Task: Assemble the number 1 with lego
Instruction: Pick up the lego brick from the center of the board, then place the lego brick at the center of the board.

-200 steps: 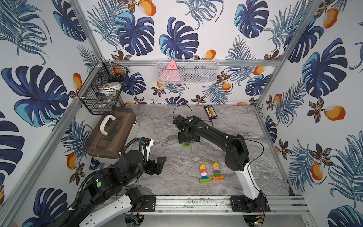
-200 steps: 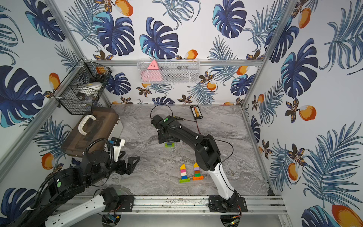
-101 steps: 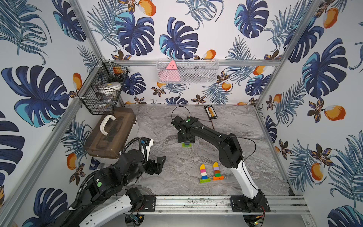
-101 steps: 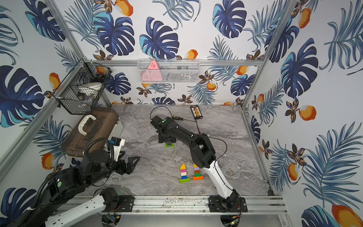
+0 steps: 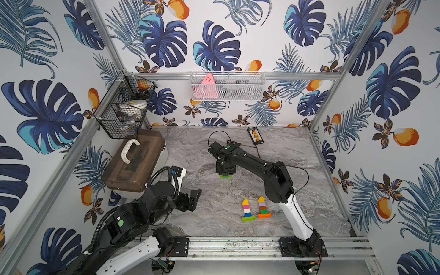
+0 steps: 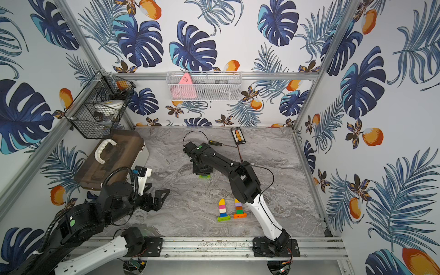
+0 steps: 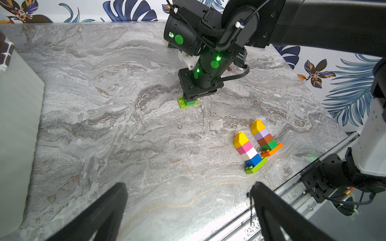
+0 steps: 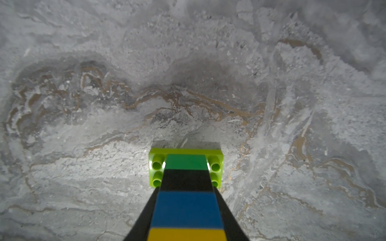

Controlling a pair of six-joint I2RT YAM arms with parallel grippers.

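Lego stack clamped upright at table centre.
Right gripper is pressed together on the stack's upper bricks; the lime base brick sits on the table. Left gripper stands fully spread, empty, near the front left corner.

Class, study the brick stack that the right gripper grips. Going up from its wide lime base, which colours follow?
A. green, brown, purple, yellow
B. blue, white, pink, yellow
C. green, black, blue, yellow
C: in the right wrist view the stack, clamped by the right gripper, shows green, black, blue, then yellow above the lime base.
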